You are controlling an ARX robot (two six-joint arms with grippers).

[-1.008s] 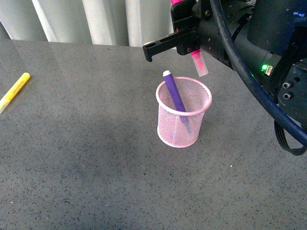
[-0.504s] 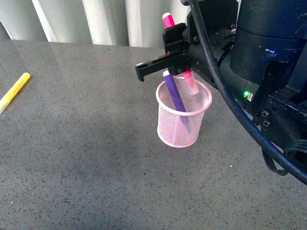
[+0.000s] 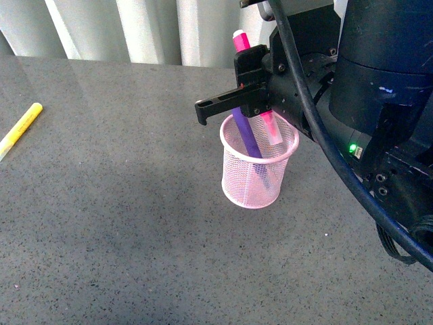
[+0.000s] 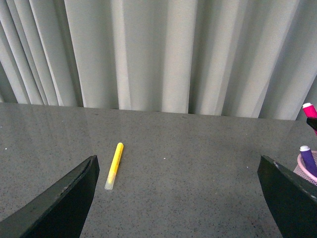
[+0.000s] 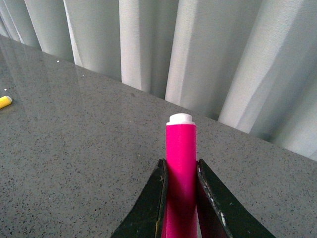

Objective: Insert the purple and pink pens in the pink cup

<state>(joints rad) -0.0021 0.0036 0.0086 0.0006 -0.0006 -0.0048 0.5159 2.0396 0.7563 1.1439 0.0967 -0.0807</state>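
Note:
The pink cup (image 3: pixel 252 181) stands mid-table, a pale pink mesh holder. The purple pen (image 3: pixel 247 139) leans inside it, top end above the rim; both show at the edge of the left wrist view, cup (image 4: pixel 304 171), purple pen (image 4: pixel 307 157). My right gripper (image 3: pixel 254 88) is shut on the pink pen (image 3: pixel 240 42) directly over the cup. The pen is nearly upright, its clear-capped lower end (image 3: pixel 274 132) inside the rim. The right wrist view shows the magenta barrel (image 5: pixel 180 163) clamped between the fingers (image 5: pixel 153 208). My left gripper (image 4: pixel 183 198) is open and empty above the table.
A yellow marker (image 3: pixel 20 128) lies on the grey table at the far left, also in the left wrist view (image 4: pixel 114 164). Pale curtains (image 3: pixel 135 30) hang behind the table's far edge. The right arm's bulk (image 3: pixel 365 108) fills the right side.
My right gripper has carried the pink pen down from above the cup; the pen's capped end has gone into the cup mouth. The purple pen and cup stayed put.

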